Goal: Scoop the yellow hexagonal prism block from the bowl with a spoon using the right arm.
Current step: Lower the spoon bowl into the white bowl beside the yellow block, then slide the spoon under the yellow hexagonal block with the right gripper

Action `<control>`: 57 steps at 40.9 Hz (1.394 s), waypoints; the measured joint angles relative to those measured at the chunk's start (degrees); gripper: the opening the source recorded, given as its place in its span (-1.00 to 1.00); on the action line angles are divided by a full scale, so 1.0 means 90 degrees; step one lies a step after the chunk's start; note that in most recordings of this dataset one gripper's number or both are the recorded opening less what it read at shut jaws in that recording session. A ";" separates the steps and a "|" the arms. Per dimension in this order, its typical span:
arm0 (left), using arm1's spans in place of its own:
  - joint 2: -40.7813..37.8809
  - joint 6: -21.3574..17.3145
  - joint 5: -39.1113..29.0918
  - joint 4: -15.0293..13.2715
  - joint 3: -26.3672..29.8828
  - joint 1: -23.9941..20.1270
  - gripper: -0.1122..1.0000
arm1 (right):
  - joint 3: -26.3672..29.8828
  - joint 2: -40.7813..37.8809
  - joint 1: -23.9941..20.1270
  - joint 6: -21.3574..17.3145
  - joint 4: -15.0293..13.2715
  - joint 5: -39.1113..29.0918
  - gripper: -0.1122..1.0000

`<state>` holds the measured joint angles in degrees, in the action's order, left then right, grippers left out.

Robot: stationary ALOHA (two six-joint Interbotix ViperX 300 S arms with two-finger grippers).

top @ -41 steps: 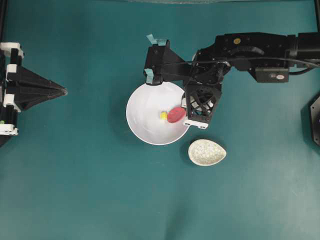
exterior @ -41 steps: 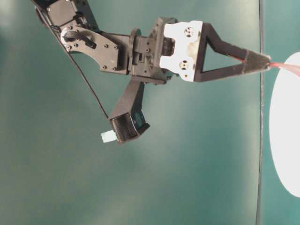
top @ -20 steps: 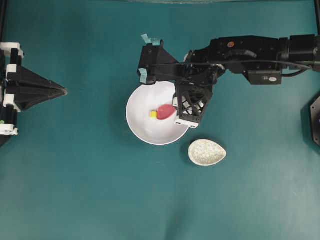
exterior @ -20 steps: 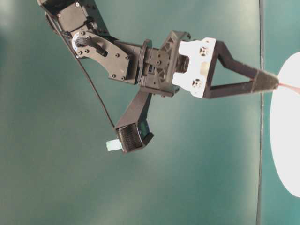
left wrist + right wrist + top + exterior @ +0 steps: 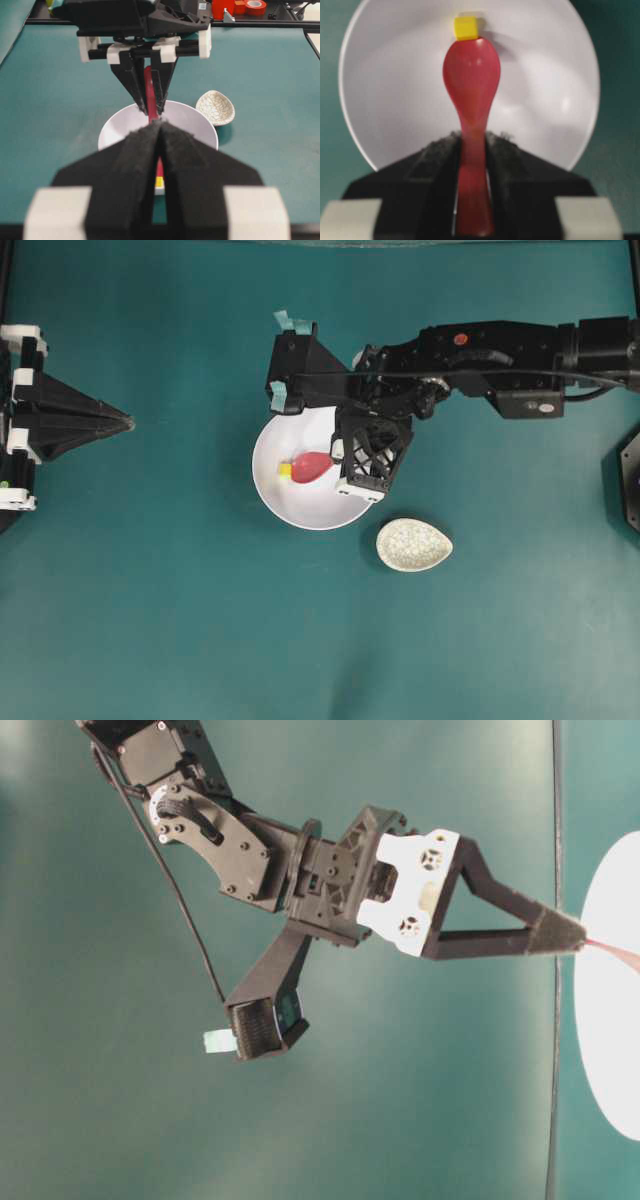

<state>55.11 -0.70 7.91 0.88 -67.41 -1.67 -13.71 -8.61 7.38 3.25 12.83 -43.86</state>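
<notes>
The white bowl (image 5: 300, 508) sits mid-table. My right gripper (image 5: 339, 462) is shut on the handle of the pink-red spoon (image 5: 312, 467), whose head lies low inside the bowl. The tiny yellow block (image 5: 285, 471) sits in the bowl, touching the spoon's tip on the far side from the gripper. In the right wrist view the block (image 5: 466, 27) lies just beyond the spoon (image 5: 471, 85), near the far wall of the bowl (image 5: 395, 100), not on the spoon's head. My left gripper (image 5: 125, 423) is shut and empty at the left edge, well away from the bowl.
A speckled cream egg-shaped spoon rest (image 5: 414, 544) lies just right of and below the bowl. The right arm (image 5: 490, 350) reaches in from the right edge. A black object (image 5: 630, 480) is at the right edge.
My right gripper has moved left across the bowl with the spoon. The spoon's tip has pushed the yellow block left, toward the bowl's left wall. The left arm has not moved.
</notes>
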 measured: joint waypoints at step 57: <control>0.0000 0.0039 0.0000 0.0000 0.0000 0.0000 -0.80 | -0.0967 0.0596 -0.0049 0.0020 0.0000 0.1738 -0.41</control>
<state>55.11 -0.35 7.91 0.88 -67.41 -1.67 -22.41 -3.25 6.94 3.43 12.83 -28.21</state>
